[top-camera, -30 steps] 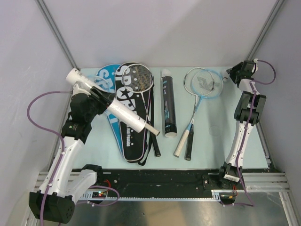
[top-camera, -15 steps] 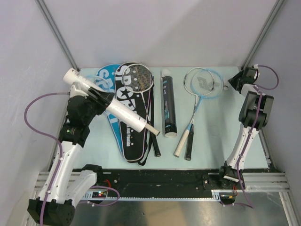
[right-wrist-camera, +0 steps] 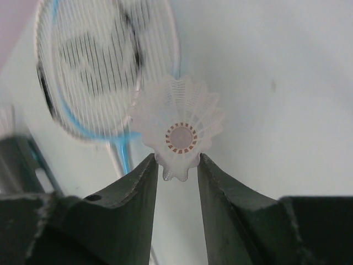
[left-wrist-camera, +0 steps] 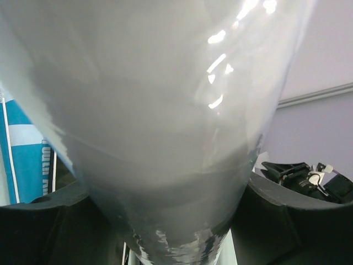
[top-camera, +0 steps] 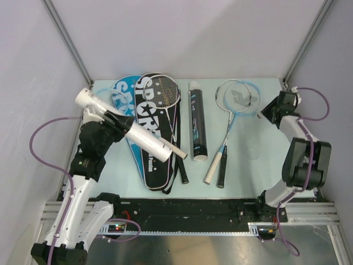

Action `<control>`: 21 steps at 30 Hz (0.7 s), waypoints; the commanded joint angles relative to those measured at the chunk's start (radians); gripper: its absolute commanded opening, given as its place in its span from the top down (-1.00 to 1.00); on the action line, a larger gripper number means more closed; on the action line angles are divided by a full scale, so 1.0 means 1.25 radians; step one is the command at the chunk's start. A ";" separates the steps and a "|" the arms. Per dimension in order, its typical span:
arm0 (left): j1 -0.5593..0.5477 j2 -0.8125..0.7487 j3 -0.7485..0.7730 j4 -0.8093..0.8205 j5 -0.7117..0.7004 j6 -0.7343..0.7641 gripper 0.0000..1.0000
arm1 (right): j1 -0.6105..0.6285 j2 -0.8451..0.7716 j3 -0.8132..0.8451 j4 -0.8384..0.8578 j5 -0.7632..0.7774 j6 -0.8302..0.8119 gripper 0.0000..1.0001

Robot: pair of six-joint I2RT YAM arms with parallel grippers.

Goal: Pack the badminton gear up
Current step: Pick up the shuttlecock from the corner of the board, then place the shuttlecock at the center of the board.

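Observation:
My left gripper [top-camera: 113, 122] is shut on the white tube [top-camera: 129, 128] and holds it slanted above the black "SPORT" cover [top-camera: 153, 132]. In the left wrist view the tube [left-wrist-camera: 165, 110] fills the frame between the jaws. My right gripper [top-camera: 268, 112] holds a white shuttlecock [right-wrist-camera: 177, 130] at the far right. The shuttlecock is pinched between the fingertips [right-wrist-camera: 144, 171]. Two rackets [top-camera: 234, 105] lie crossed right of the black tube [top-camera: 197, 121]. Another racket [top-camera: 165, 96] lies on the black cover. The blue cover [top-camera: 122, 96] lies under it.
The racket handles [top-camera: 216, 168] point toward the near edge. A metal rail [top-camera: 193, 212] runs along the front by the arm bases. Grey walls and slanted frame posts [top-camera: 66, 44] close in the table on three sides.
My right arm has swung nearer and inward from the far right corner with the shuttlecock. My left gripper has shifted the white tube slightly left and nearer.

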 commanded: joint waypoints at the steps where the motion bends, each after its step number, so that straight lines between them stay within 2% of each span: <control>1: -0.026 -0.035 -0.009 0.034 -0.034 0.031 -0.05 | 0.061 -0.139 -0.115 -0.075 0.009 0.040 0.18; 7: -0.070 -0.055 -0.009 0.010 -0.091 0.083 -0.06 | 0.094 -0.238 -0.258 -0.052 -0.120 0.109 0.16; 12: -0.090 -0.063 0.018 -0.016 -0.114 0.101 -0.06 | 0.106 -0.269 -0.285 -0.073 -0.135 0.102 0.13; 16: -0.094 -0.061 0.024 -0.021 -0.108 0.088 -0.06 | 0.083 -0.292 -0.283 -0.107 -0.139 0.042 -0.03; 21: -0.095 -0.057 0.016 -0.021 -0.095 0.069 -0.06 | 0.048 -0.318 -0.245 -0.177 -0.187 -0.118 -0.23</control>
